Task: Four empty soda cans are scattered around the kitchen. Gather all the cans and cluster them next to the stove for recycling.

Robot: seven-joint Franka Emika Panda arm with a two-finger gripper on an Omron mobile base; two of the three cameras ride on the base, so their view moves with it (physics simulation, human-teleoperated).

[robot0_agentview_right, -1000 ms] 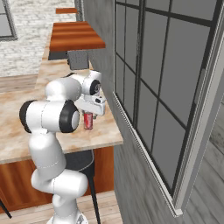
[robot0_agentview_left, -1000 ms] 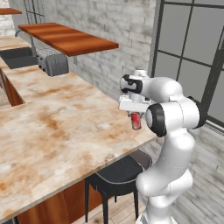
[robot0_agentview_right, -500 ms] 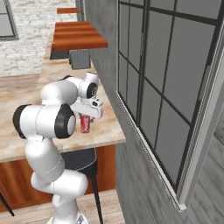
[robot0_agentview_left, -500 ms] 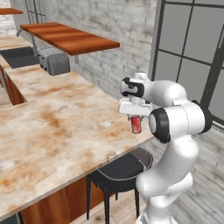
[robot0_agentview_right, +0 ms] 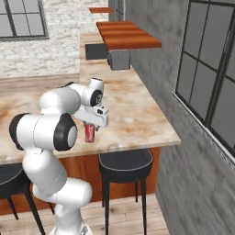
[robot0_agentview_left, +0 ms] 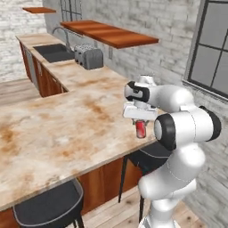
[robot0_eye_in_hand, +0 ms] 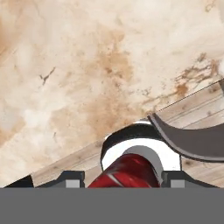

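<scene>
Whole view shifted; red can (robot0_agentview_left: 140, 129) in hand (robot0_agentview_left: 140, 126)

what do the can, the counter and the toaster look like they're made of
Can: probably painted metal, glossy red.
Counter: seems polished stone like marble, cream with rusty mottling, over wood fronts.
Toaster: likely brushed steel, flat grey.
</scene>
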